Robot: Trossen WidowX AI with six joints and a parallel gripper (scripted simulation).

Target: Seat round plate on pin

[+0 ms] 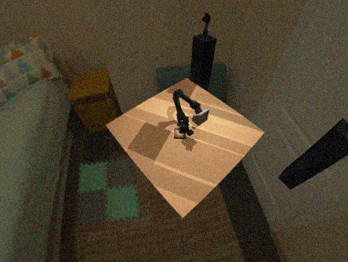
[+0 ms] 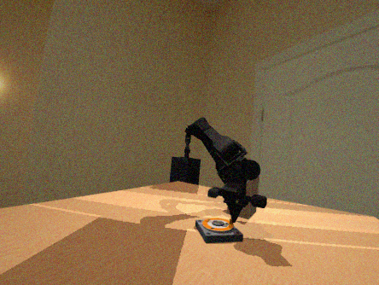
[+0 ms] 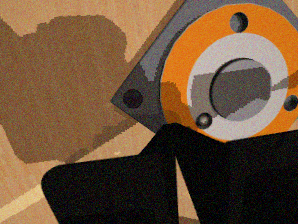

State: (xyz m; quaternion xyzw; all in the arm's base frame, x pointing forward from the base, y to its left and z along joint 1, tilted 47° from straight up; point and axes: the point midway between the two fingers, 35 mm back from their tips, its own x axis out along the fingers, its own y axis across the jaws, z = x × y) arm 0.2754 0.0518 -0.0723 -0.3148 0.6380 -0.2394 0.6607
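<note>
1. The end effector (image 3: 176, 131) is fully closed with nothing between its fingers. Its joined tip sits at the rim of the round plate (image 3: 252, 25), used as a pusher rather than a clamp.
2. The plate, orange ring with a grey inner disc, sits on the post (image 3: 240, 87) over the dark square base (image 3: 145, 82), near the middle of the desk (image 1: 196, 165).
3. Wrist view: a small round feature (image 3: 204, 120) shows at the ring's inner edge close to the fingertip. Whether this is the pin seated in its hole, cannot tell. The orange tab is not distinguishable.
4. Judged step: rotating the plate about the post by nudging its rim. If the pin is not yet in, the next move calls for a small tangential push, then a lift clear.
5. Room: open desk on all sides of the base; the desk edges are well apart from it. Retreat upward looks unobstructed.
</note>
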